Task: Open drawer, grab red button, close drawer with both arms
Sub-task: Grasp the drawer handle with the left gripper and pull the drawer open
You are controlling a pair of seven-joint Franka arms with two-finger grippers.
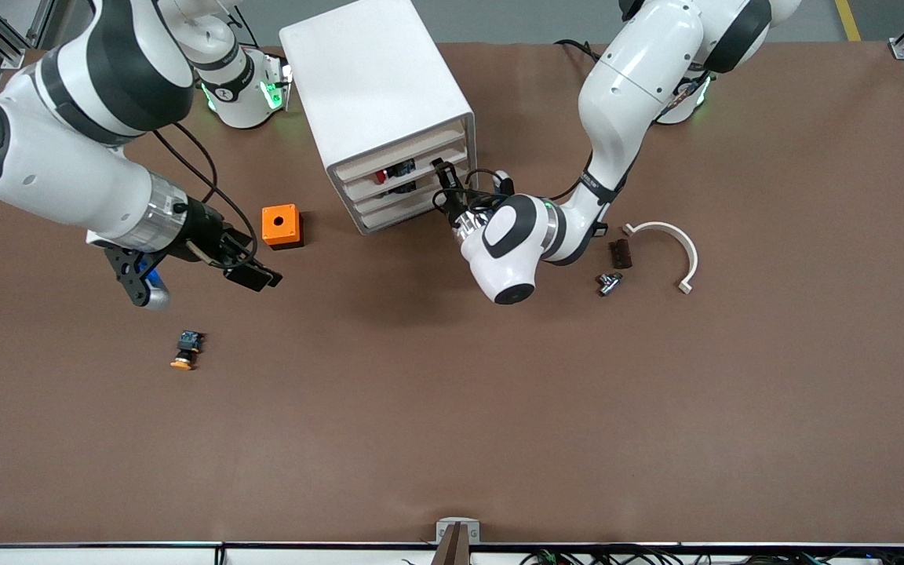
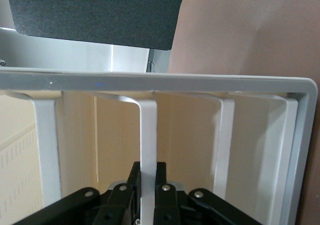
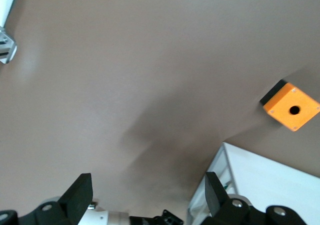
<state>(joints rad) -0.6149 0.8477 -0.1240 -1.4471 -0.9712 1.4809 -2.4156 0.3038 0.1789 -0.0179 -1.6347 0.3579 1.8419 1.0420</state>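
Observation:
The white cabinet (image 1: 377, 86) stands mid-table with its four drawers facing the front camera. My left gripper (image 1: 442, 174) is at the cabinet's front, shut on the thin white front rim of one of the upper drawers (image 1: 413, 159). In the left wrist view the fingers (image 2: 165, 182) clamp this rim (image 2: 148, 135). The red-capped button (image 1: 380, 176) shows inside, between the upper drawer fronts. My right gripper (image 1: 197, 281) is open and empty, over the table beside the orange cube (image 1: 281, 225). Its fingertips (image 3: 81, 191) stand wide apart in the right wrist view.
An orange-yellow capped button (image 1: 185, 351) lies on the table under the right arm. A white arc piece (image 1: 672, 239), a dark brown block (image 1: 619, 253) and a small metal part (image 1: 609, 282) lie toward the left arm's end. The orange cube (image 3: 290, 106) also shows in the right wrist view.

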